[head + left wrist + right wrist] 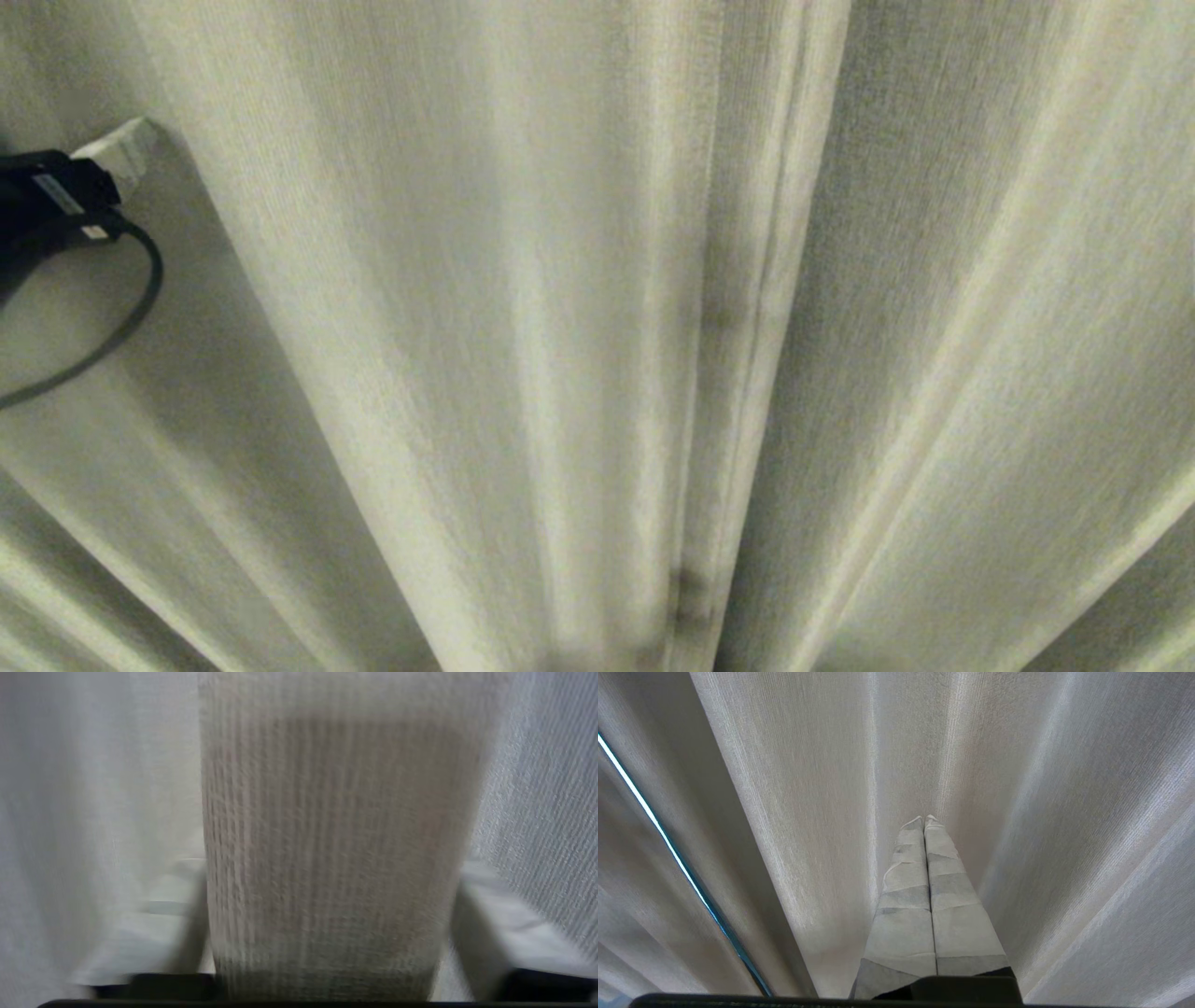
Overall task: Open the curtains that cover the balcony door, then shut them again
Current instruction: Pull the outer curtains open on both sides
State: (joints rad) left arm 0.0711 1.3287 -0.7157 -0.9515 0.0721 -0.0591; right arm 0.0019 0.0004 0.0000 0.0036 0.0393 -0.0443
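Cream curtains [523,327] fill the view in long pleats. One fold [336,858] stands between the left gripper [327,933]'s spread fingers [495,924]; contact is unclear. The right gripper [925,820] points at the fabric, fingers pressed together, empty.

A single thin sliver of light [668,843] showed in the right wrist view, running as one straight slanted line. It was bright white toward one end and turned teal-blue toward the other, where a narrow dark edge ran just beside it. It was too slim to tell what lay behind it.
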